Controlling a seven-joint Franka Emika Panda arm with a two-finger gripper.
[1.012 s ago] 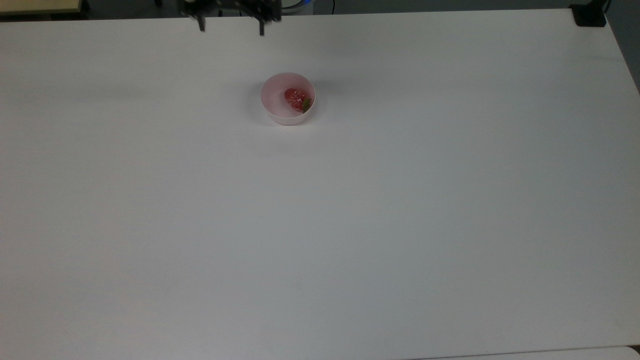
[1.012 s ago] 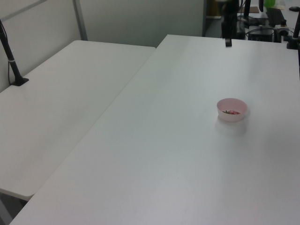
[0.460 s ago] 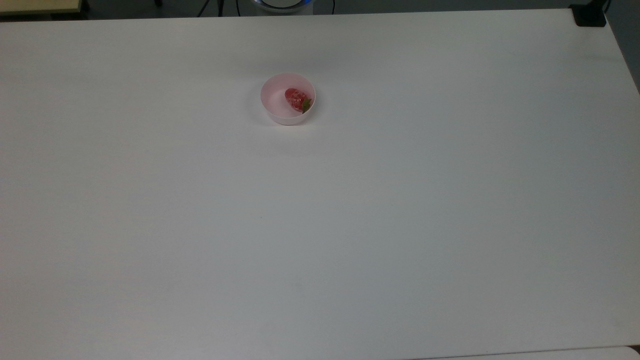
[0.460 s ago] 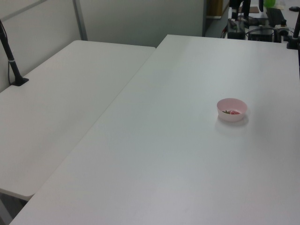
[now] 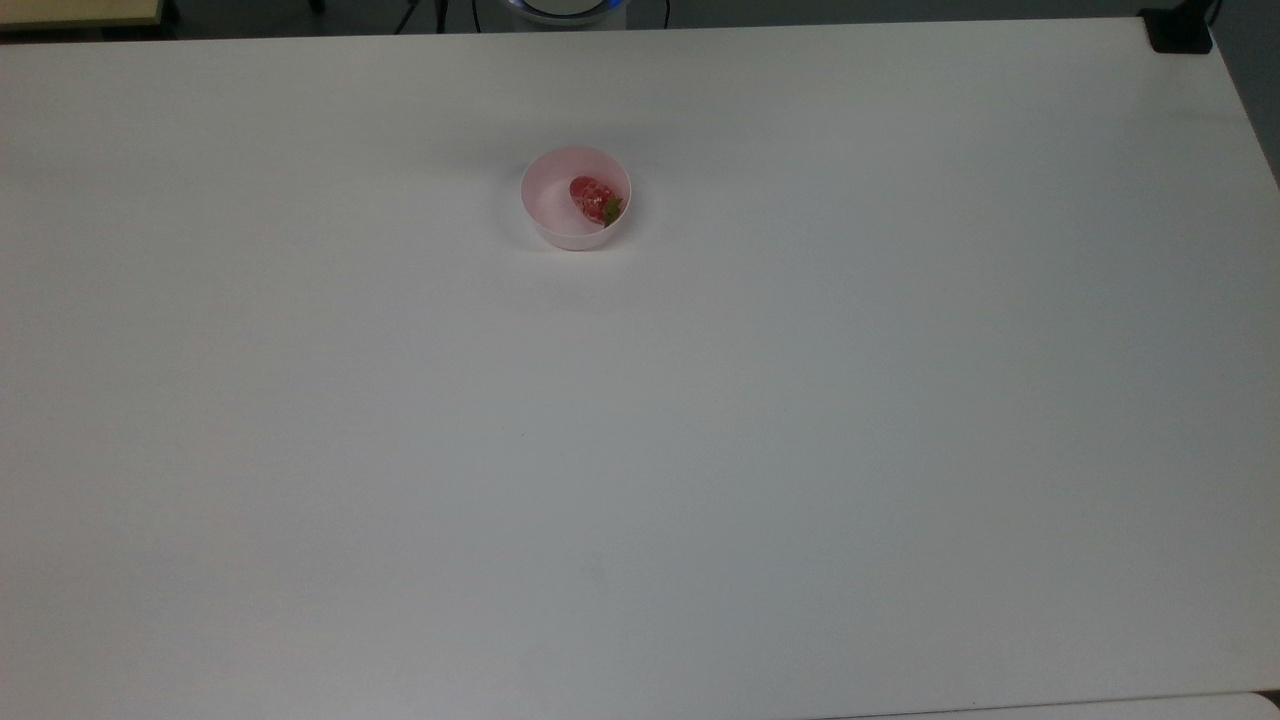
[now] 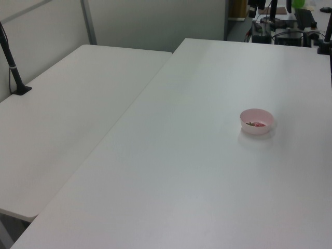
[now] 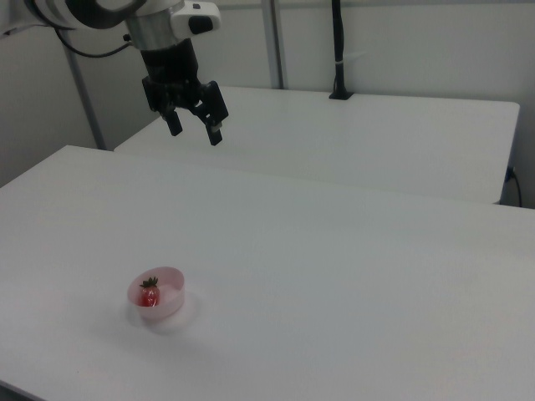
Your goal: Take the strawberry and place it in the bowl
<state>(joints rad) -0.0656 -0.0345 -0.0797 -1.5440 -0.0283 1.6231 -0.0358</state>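
The red strawberry (image 5: 594,199) with its green cap lies inside the pale pink bowl (image 5: 548,214), toward the top view's right side of it. In the left view the bowl (image 6: 256,127) stands on the right part of the table with the strawberry (image 6: 258,124) just showing over its rim. The right view has the bowl (image 7: 172,302) near the front left, strawberry (image 7: 150,294) upright in it. My gripper (image 7: 195,129) hangs high above the table, far from the bowl, open with nothing between its fingers.
The bowl stands on a wide white table (image 5: 700,450). A second white table (image 6: 62,119) adjoins it on the left view's left, with a black pole clamped to it (image 6: 13,67). A black clamp (image 5: 1178,30) sits at the top view's upper right corner.
The gripper, at the top edge of the top view one second ago, has risen out of it. Bowl and strawberry have not moved.
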